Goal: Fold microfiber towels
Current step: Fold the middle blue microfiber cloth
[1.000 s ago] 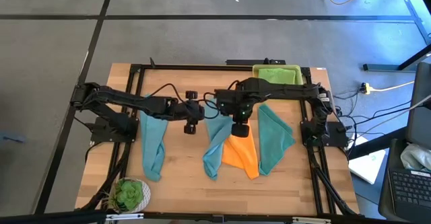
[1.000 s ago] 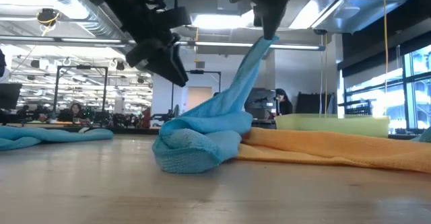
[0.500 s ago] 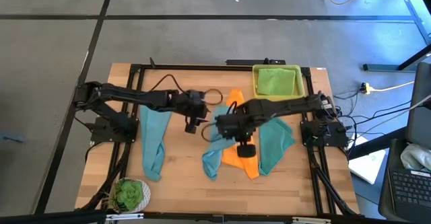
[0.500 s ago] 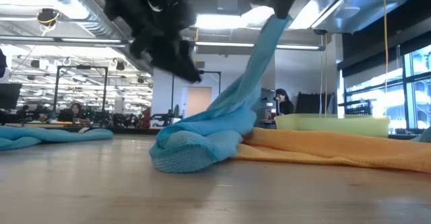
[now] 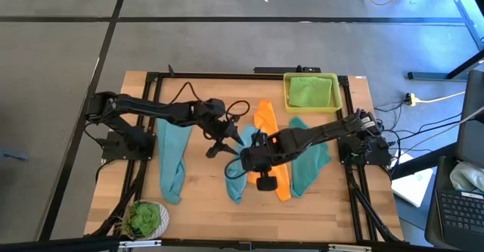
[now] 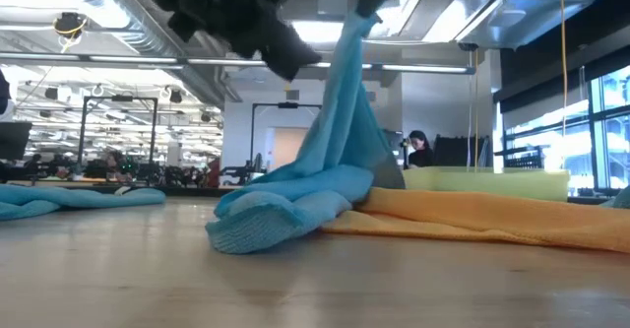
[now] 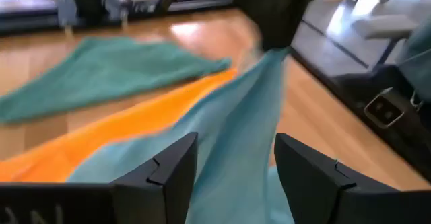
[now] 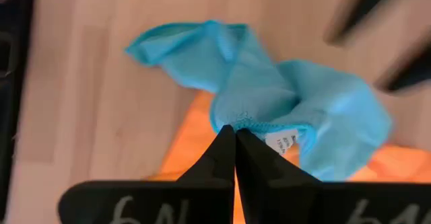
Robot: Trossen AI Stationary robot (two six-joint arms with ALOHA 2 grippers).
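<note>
A light blue microfiber towel point(image 6: 335, 141) rises in a stretched strip from a crumpled heap point(image 6: 271, 220) on the table to my right gripper point(image 8: 234, 135), which is shut on it over the table's middle point(image 5: 257, 169). The heap lies partly on an orange towel point(image 5: 266, 123). My left gripper point(image 7: 236, 163) is open, held off the table at the strip's far-left side point(image 5: 225, 140); in its wrist view the strip shows beyond the gap between its fingers, and I see no touch. A teal towel point(image 5: 310, 157) lies flat to the right. My right gripper pinches the light blue towel's hemmed edge point(image 8: 236, 120) between its two fingertips, close to the white tag point(image 8: 279, 143). The fingers point steeply down from above. The towel hangs below them, drawn fairly taut, with its lower end point(image 6: 271, 220) bunched on the table.
Another blue towel point(image 5: 172, 161) lies in a long strip at the left. A lime green towel point(image 5: 308, 93) sits in the yellow tray point(image 5: 287, 82) at the far right. A potted plant point(image 5: 145, 218) stands at the near left corner. Black frame rails point(image 5: 151, 116) run along the table's sides.
My right gripper has carried the towel's held edge toward the table's near edge. The strip now stands steeper, the heap has slid a little along the table, and the orange towel's far end is uncovered. My left gripper has turned and swung toward the raised strip.
</note>
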